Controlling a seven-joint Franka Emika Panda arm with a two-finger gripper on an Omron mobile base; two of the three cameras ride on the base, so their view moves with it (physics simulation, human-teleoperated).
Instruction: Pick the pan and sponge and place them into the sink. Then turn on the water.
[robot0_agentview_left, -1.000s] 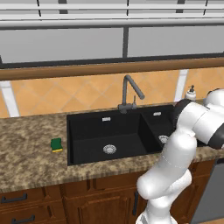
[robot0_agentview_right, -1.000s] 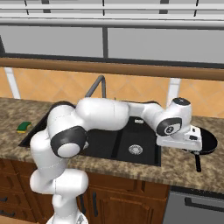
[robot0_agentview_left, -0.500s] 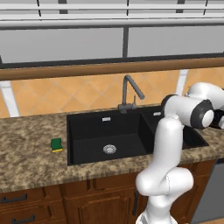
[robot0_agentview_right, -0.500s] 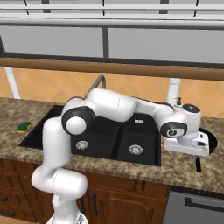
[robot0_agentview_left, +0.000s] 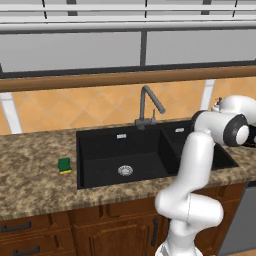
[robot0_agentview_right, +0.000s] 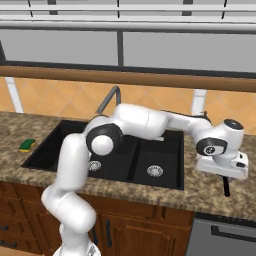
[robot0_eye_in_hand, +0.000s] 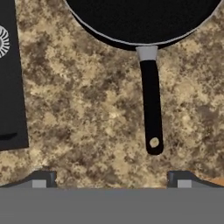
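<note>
Hovering my open hand (robot0_eye_in_hand: 111, 181) above the pan (robot0_eye_in_hand: 144, 19) on the worktop (robot0_eye_in_hand: 87, 109) right of the sink (robot0_agentview_left: 125, 150), I judge nothing done: sponge (robot0_agentview_left: 64, 165) sits left, water off.

- My counter (robot0_eye_in_hand: 87, 109) is speckled brown granite, running along the orange-tiled wall.
- The black sink (robot0_agentview_left: 100, 150) is set into it.
- The sponge (robot0_agentview_left: 64, 165) lies flat on it, left of the sink.
- The pan (robot0_eye_in_hand: 144, 22) rests on it right of the sink, handle (robot0_eye_in_hand: 151, 109) pointing toward me.
</note>
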